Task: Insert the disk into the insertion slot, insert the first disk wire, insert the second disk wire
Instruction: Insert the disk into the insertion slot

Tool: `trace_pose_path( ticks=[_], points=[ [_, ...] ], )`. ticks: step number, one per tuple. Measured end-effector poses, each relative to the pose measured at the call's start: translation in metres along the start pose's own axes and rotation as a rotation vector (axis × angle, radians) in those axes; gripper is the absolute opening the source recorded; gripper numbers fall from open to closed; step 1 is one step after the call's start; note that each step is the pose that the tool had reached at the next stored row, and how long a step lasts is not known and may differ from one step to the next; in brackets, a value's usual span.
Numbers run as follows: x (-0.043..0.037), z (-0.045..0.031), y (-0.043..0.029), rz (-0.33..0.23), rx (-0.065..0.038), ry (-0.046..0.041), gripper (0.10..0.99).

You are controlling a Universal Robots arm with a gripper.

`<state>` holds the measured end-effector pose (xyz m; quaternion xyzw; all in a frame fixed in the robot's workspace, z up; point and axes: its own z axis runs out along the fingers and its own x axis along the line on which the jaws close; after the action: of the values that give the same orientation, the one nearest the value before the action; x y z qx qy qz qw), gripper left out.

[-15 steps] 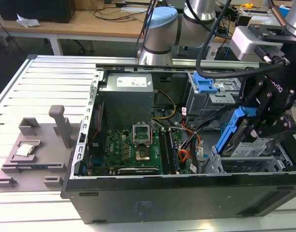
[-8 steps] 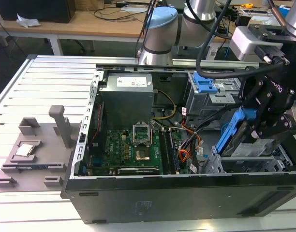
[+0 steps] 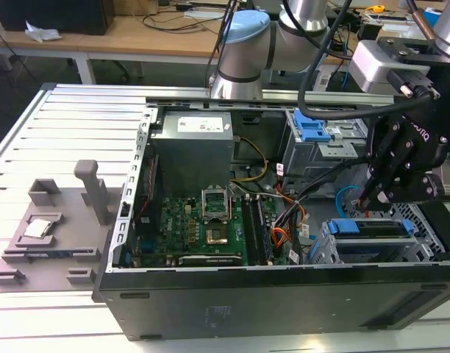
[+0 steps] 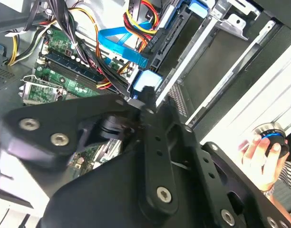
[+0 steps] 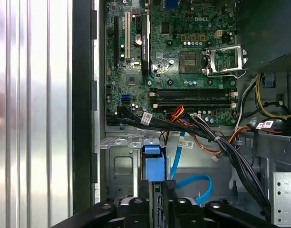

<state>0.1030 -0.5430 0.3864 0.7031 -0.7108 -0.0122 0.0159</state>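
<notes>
Blue plastic frames the disk, which sits in the grey perforated cage directly under the jaws. The gripper hangs just above the disk's blue handle. A dark shape sits at the tips, and the jaws are about half open.

In the first wrist view a bundle of black, red and orange wires runs between the jaws and the motherboard, and a blue cable loops just beside the jaws.

The second wrist view shows a person's hand on a blue-and-silver knob, outside the case and well apart from the jaws.

In the exterior view we see the open computer case holding the power supply and a taller bay with a blue latch, both beyond the jaws. Far from them, on the slatted metal table, a grey tray holds a small square silver part.
</notes>
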Motion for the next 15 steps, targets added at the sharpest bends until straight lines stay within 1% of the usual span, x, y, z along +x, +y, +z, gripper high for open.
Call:
trace_pose_path(
  ticks=[1, 2, 3, 11, 14, 15],
  points=[
    [0.0, 0.0, 0.0, 0.0, 0.0, 0.0, 0.176],
    [0.0, 0.0001, 0.0, 0.0, 0.0, 0.0, 0.176],
    [0.0, 0.0001, 0.0, 0.0, 0.0, 0.0, 0.114],
    [0.0, 0.0004, -0.0007, 0.0, 0.0, -0.0003, 0.106],
    [-0.0004, 0.0001, -0.006, 0.0, 0.0, -0.0001, 0.106],
    [-0.0011, -0.0001, -0.0101, 0.0, 0.0, 0.0, 0.106]
  ],
)
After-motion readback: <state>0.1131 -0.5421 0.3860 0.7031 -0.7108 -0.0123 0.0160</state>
